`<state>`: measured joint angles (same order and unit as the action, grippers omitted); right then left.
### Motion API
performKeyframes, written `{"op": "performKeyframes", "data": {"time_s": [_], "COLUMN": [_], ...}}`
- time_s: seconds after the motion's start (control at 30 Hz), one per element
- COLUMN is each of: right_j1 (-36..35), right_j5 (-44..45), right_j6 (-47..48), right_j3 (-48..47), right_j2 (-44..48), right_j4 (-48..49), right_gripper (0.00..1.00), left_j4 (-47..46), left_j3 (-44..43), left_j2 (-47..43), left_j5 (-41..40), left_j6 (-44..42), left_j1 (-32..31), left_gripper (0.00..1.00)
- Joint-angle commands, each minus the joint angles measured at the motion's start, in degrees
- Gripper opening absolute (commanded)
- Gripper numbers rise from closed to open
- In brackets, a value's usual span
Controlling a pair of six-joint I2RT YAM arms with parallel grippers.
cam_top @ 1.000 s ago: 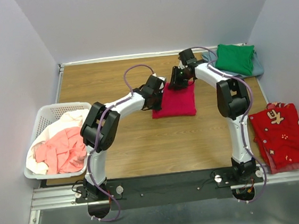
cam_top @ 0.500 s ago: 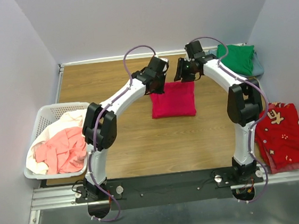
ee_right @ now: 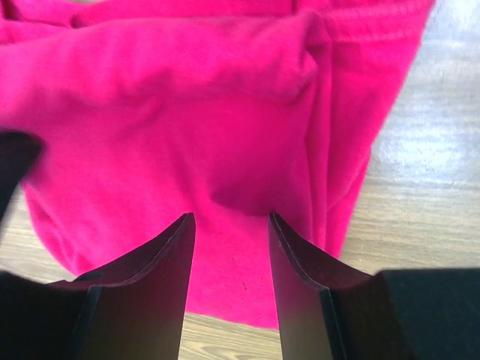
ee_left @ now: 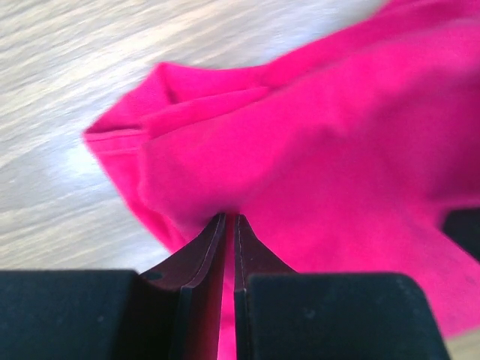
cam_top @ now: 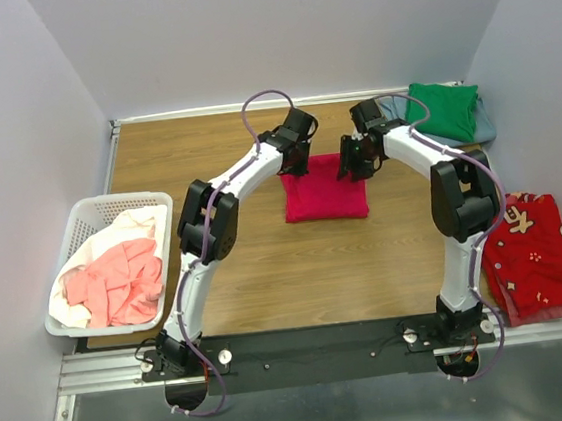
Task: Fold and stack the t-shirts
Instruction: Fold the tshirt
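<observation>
While in left gripper (ee_left: 229, 218) — crimson t-shirt (ee_left: 337, 150); red cloth (cam_top: 531, 270), print illegible

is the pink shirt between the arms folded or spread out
Folded: the crimson t-shirt lies as a compact rectangle, with layered edges at its corner.

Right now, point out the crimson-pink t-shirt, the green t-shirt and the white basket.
crimson-pink t-shirt (cam_top: 326, 196), top external view, middle of the folded cloth.
green t-shirt (cam_top: 442, 111), top external view, centre of its upper face.
white basket (cam_top: 124, 197), top external view, its far rim.
</observation>
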<state>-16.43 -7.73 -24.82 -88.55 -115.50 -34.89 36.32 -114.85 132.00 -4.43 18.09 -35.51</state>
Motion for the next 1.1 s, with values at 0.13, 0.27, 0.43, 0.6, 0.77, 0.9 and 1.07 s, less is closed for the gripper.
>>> {"op": "performKeyframes", "data": {"time_s": [0.13, 0.27, 0.43, 0.6, 0.77, 0.9, 1.07], "right_j1": [0.3, 0.2, 0.2, 0.3, 0.3, 0.3, 0.2], "right_j5": [4.2, 5.1, 5.7, 6.5, 7.3, 6.8, 6.9], "right_j6": [-0.4, -0.4, -0.3, -0.3, -0.1, 0.1, 0.3], "right_j3": [3.8, 4.9, 5.2, 5.1, 5.8, 5.8, 5.3], "right_j2": [0.1, -1.0, -2.7, -3.0, -2.1, -1.0, 2.3], "right_j4": [-1.1, -1.1, -1.0, -1.1, -1.1, -1.0, -0.3], "right_gripper": [0.52, 0.52, 0.52, 0.52, 0.52, 0.52, 0.52], "left_j4": [-1.3, -1.3, -0.6, -1.0, -0.9, -2.7, -6.5], "left_j3": [3.6, 2.4, -0.2, -0.2, 0.7, 2.6, 6.9], "left_j2": [0.3, 1.7, 4.7, 4.8, 3.1, -1.8, -9.1], "left_j5": [-4.8, -4.4, -2.5, -2.3, -3.1, -1.9, -3.1], "left_j6": [2.4, 1.6, 0.6, -0.2, -0.7, -2.6, -3.1], "left_j1": [6.3, 7.4, 7.4, 7.4, 7.6, 7.6, 7.6], "left_gripper": [0.18, 0.18, 0.18, 0.17, 0.17, 0.16, 0.26]}}
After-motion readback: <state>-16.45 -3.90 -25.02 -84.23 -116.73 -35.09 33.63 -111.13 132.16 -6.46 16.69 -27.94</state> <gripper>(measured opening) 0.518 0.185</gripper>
